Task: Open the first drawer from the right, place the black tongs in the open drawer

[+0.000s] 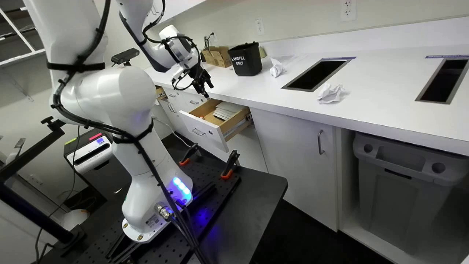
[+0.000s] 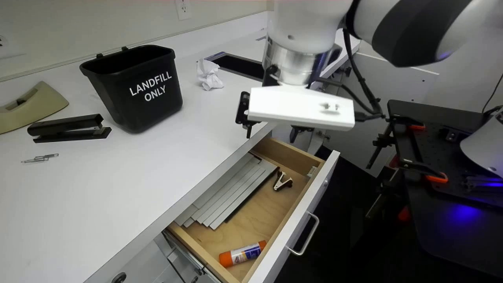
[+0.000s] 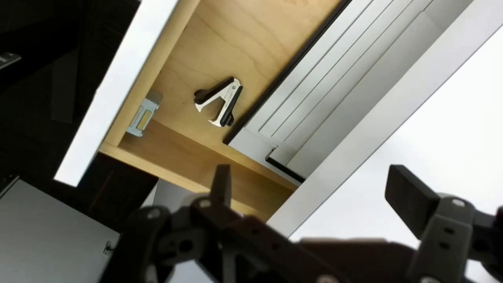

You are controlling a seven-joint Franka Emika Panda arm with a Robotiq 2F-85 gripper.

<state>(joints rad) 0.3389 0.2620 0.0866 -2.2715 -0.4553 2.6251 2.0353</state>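
First drawer from the right: drawn out beneath the front edge of the white counter; flat white front, small bar handle, pale wood interior. Black tongs: located inside, flat on the drawer floor, nearer one side wall, between the drawer front and gray strips. Limbs splayed in a V, dark grips outside, bare silver metal within, tips hooked. A glue stick with orange ends lies near the opposite side wall.

Arm: base set on the black table; links rise, then reach past the table edge facing the drawer, where two clamps with orange tips sit. Wrist bent downward. Gripper hangs above the counter's front edge, pointing down; fingers well apart, in the wrist view one seen against the drawer's wood, the other against the counter.

Writing: black bin, standing toward the counter's back edge, reads "LANDFILL ONLY" in white capitals. The glue stick's print is too small to read.
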